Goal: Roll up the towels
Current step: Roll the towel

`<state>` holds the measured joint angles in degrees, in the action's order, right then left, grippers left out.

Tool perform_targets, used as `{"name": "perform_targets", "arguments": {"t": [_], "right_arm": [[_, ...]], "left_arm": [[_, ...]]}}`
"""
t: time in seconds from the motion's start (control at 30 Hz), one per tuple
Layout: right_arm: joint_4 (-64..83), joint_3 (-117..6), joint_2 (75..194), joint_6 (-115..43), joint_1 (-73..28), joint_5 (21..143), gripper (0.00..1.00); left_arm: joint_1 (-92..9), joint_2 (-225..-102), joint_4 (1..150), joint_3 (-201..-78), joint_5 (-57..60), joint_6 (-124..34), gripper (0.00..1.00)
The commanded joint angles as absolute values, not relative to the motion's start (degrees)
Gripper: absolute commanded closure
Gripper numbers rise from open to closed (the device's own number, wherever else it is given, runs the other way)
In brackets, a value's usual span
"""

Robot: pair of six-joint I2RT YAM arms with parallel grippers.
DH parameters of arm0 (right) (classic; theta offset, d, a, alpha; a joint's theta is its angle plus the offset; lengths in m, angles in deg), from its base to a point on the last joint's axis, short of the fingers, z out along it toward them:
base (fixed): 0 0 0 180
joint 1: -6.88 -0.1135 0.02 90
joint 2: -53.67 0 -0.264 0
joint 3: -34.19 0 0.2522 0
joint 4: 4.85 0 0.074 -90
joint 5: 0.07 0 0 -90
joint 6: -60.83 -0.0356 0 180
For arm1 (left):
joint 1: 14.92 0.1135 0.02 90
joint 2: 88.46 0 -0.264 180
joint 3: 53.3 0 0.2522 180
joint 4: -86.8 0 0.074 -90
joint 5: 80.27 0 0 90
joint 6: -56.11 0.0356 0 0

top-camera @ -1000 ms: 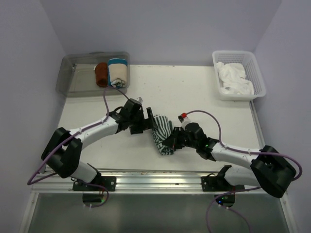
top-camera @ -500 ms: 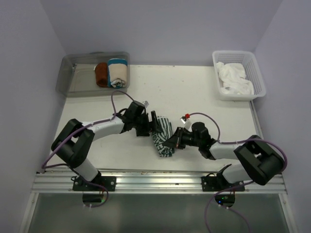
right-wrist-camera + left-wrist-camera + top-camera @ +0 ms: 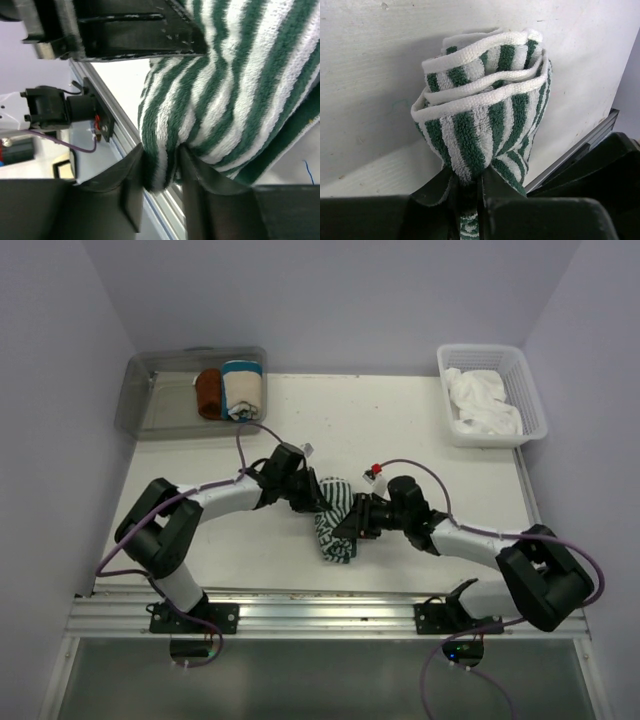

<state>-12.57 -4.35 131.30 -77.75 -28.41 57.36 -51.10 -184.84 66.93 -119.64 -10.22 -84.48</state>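
On the table in the overhead view, the striped towel lay as a short, thick roll near the middle of the near half, set at a slant. The left gripper met its far end from the left and the right gripper met its side from the right. The white towel sat crumpled in the basket at the far right corner, well apart from both arms. At the far left, a clear bin held a rust-brown towel and a cream towel side by side, both rolled.

At the left wrist, the striped towel showed its end, the white-edged layers curled one inside another. The left gripper had its jaws clamped on a thin fold at the roll's near edge, cloth squeezed between the fingers.

At the right wrist, the striped towel filled most of the view. The right gripper had its jaws slightly apart, opening to release a bulging fold that still sat between the fingers. The left gripper appeared as a black body just above the cloth, with the rail running past below it.
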Motion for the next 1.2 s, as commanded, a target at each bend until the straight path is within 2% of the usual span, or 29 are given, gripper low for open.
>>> {"name": "perform_targets", "arguments": {"t": [0.0, 0.1, 0.2, 0.23, 0.33, 0.43, 0.47, 0.7, 0.93, 1.03, 1.07, 1.17], "right_arm": [[4.14, -9.96, 126.72, -69.44, -28.90, 57.85, 0.60], [15.91, -15.40, 122.50, -63.83, -29.68, 64.33, 0.47], [26.29, -21.11, 120.91, -59.43, -32.49, 75.75, 0.43], [30.49, -22.80, 121.08, -58.54, -36.85, 83.88, 0.40], [37.27, -30.18, 123.98, -56.33, -47.74, 96.05, 0.31], [38.79, -34.49, 126.70, -55.19, -54.81, 105.82, 0.26], [38.88, -35.37, 127.23, -54.75, -56.39, 110.98, 0.18], [42.57, -44.77, 139.35, -51.15, -68.78, 127.34, 0.11], [45.12, -50.32, 151.92, -48.51, -74.33, 139.57, 0.10], [45.38, -50.59, 156.50, -50.17, -74.51, 141.09, 0.14], [45.21, -49.89, 157.11, -50.87, -74.51, 141.17, 0.18], [44.42, -47.79, 155.99, -53.68, -74.42, 141.08, 0.42]], "left_arm": [[-51.13, -183.21, 62.41, -121.47, -5.05, -85.22, 0.93], [-50.96, -180.41, 56.35, -121.03, 0.57, -86.36, 0.98], [-50.61, -178.29, 51.77, -119.19, 5.59, -88.91, 0.96], [-50.34, -176.98, 51.59, -118.31, 6.03, -89.61, 0.94], [-49.81, -175.83, 50.10, -116.37, 7.26, -91.55, 0.94], [-49.81, -176.00, 50.10, -115.58, 5.95, -91.81, 0.94], [-49.81, -176.09, 50.10, -115.41, 5.69, -91.90, 0.95], [-49.81, -176.44, 49.22, -115.84, 5.51, -91.64, 0.95], [-49.81, -176.00, 49.31, -115.67, 5.33, -91.72, 0.94], [-49.81, -176.09, 49.48, -115.67, 4.89, -91.72, 0.93], [-49.81, -176.09, 49.66, -115.67, 4.80, -91.64, 0.93], [-49.81, -176.09, 50.01, -115.76, 3.84, -91.11, 0.90]]}}
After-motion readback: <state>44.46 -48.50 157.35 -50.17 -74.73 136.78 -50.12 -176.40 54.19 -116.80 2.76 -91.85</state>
